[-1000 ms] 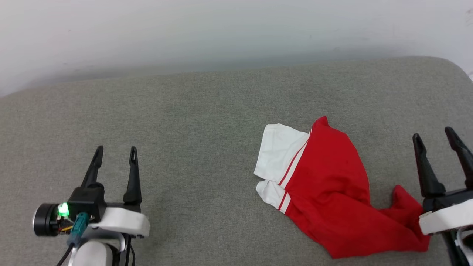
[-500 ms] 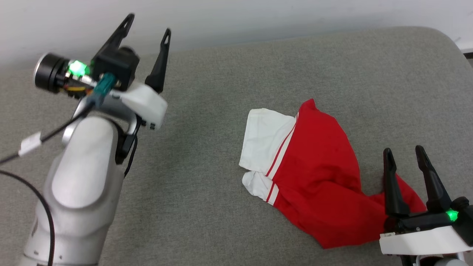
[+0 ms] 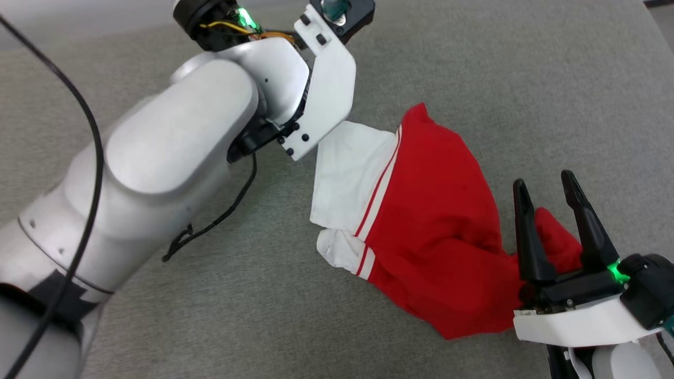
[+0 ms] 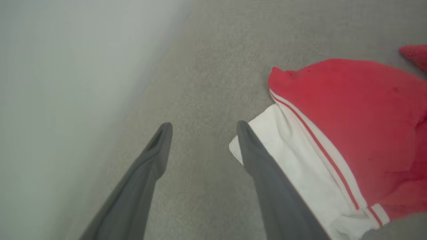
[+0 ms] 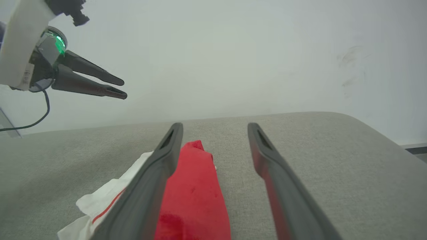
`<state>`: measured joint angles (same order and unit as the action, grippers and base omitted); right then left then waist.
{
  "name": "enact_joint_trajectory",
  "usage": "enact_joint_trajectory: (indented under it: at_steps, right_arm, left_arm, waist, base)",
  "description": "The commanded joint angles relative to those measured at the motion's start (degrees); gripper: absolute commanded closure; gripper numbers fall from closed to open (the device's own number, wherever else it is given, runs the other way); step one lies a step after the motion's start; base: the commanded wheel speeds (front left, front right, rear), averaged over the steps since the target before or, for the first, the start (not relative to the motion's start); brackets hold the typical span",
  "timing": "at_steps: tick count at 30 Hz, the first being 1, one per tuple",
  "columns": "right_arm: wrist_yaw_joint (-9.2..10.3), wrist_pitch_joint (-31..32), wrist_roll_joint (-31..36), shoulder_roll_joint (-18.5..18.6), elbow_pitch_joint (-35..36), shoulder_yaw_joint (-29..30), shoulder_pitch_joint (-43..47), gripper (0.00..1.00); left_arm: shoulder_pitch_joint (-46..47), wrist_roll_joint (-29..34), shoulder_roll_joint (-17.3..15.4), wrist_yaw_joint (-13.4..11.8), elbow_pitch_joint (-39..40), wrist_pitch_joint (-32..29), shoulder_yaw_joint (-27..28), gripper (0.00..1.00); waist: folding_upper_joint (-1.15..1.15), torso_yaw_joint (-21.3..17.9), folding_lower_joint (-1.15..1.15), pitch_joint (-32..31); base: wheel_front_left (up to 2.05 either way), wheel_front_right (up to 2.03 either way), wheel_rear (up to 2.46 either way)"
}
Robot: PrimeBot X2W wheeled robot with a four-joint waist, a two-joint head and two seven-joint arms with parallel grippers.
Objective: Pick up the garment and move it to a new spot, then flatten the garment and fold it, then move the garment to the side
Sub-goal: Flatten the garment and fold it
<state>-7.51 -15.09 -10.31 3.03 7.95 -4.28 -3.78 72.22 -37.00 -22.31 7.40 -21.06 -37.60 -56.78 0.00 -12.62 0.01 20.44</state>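
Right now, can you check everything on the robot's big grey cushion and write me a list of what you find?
Surface: grey woven fabric cushion, rounded far corner.
Job's things: crumpled bright red jersey shirt with white sleeves, lying unfolded.
Clutter: nothing seen.
Grippers: left tool open, beside the white sleeve; right tool open, over the shirt's red end; neither is closed on it.
Cables: black cable running along the left arm.
Surroundings: pale plain wall behind the cushion.

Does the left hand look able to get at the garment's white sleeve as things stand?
Likely yes: the left hand hangs open beside the garment, near its white sleeve, with nothing between them.
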Motion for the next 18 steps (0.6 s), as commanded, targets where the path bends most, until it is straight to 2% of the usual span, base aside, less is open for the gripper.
enact_joint_trajectory:
  at_steps: [1,5,8,13,18]
  right_arm:
    - [0.04,-0.1,-0.2,-0.2,0.4,-0.3,-1.0,0.00]
    - [0.04,-0.1,-1.4,-0.2,0.9,-1.9,-2.6,0.00]
    - [0.04,-0.1,-2.0,-0.2,1.3,-3.0,-3.9,0.00]
    - [0.04,-0.1,-3.2,-0.2,1.9,-4.2,-5.7,0.00]
    - [0.04,-0.1,-4.1,-0.3,2.2,-4.8,-6.8,0.00]
  left_arm:
    - [1.4,-1.3,-0.9,-0.1,-0.1,-1.5,-1.1,0.00]
    - [6.8,-9.5,-2.3,-0.1,0.6,-10.3,-8.6,0.00]
    - [10.5,-12.8,-3.6,-0.1,1.1,-15.1,-13.2,0.00]
    - [13.8,-13.2,-4.6,-0.1,3.6,-21.6,-16.5,0.00]
    - [9.6,-8.7,-5.7,-0.1,9.2,-30.8,-16.6,0.00]
  waist:
    - [0.00,-1.5,-0.01,1.9]
    - [0.00,-3.5,-0.01,4.8]
    - [0.00,-5.0,-0.01,6.9]
    - [0.00,-7.3,-0.01,10.1]
    - [0.00,-9.0,-0.01,12.5]
  base:
    - [0.00,0.00,0.00]
    - [0.00,0.00,0.00]
    - [0.00,0.00,0.00]
    - [0.00,0.00,0.00]
    - [0.00,0.00,0.00]
